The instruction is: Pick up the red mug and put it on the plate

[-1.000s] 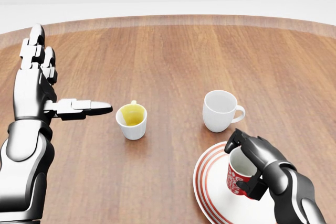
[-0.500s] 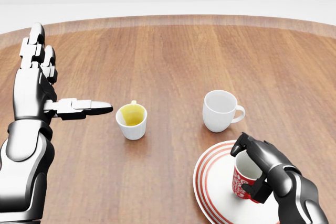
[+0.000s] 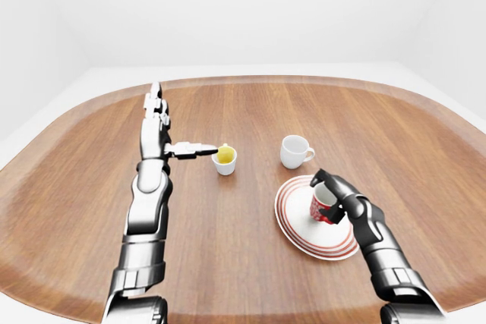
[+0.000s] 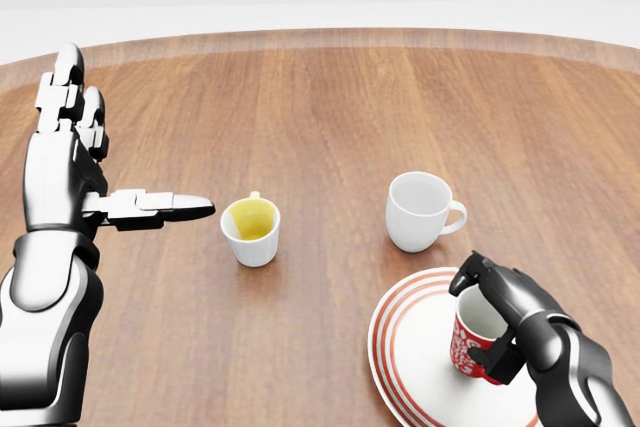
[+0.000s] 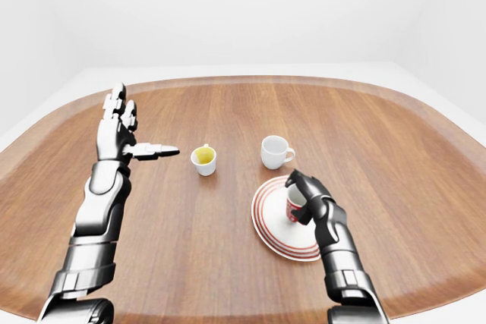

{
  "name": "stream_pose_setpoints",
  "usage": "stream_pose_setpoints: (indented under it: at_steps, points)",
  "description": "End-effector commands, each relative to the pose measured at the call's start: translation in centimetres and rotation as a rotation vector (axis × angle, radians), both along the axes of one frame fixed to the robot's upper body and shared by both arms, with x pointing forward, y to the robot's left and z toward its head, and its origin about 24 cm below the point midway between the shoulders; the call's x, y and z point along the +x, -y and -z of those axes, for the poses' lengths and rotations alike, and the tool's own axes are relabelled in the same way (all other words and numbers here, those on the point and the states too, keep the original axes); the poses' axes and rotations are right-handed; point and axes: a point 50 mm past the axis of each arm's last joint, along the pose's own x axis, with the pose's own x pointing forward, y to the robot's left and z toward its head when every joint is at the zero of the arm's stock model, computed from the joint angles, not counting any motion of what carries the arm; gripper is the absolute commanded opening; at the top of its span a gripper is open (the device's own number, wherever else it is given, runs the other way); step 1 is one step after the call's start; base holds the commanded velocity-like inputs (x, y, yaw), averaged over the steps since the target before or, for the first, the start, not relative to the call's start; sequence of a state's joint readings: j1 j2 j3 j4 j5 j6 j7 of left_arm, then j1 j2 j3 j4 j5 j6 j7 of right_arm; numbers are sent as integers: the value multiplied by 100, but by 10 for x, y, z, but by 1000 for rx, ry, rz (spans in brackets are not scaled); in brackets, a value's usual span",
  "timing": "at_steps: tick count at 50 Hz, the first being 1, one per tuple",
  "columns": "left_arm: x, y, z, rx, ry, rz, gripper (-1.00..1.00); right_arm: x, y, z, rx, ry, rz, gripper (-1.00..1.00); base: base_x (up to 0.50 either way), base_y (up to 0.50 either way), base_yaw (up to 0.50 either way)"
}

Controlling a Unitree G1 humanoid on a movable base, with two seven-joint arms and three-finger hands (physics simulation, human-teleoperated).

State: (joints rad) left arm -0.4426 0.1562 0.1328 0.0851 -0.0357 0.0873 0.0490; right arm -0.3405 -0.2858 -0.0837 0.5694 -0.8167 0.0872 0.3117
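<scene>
Sitting upright on the red-ringed plate (image 4: 410, 347) is the red mug (image 4: 476, 343), white inside with a white pattern on its red wall, toward the plate's right half in the head view. The right hand (image 4: 512, 319) has its dark fingers (image 4: 478, 272) curled over the rim and down the side, so it's clamped around the mug; can't really tell if the mug's base is flat on the plate or a hair above it. Just above the plate in the head view is a plain white mug (image 4: 420, 210), handle pointing right. Left of that, a small white cup with a yellow inside (image 4: 251, 230). The left hand (image 4: 85, 162) is way over on the left, fingers spread flat and holding nothing, thumb pointing at the yellow cup without touching it. Everything's on a wooden table (image 4: 330, 117).
</scene>
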Motion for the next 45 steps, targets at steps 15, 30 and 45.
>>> stream_pose_setpoints:
  at_steps: [15,30,45]
  points:
    - [-3,0,-3,6,17,4,100,2,-1,7,61,34,64,-100,0,0,0]
    - [-3,1,-5,6,27,6,100,2,-1,7,56,35,61,100,0,0,0]
    - [-3,2,-7,7,35,7,100,3,-1,4,57,41,56,100,0,0,0]
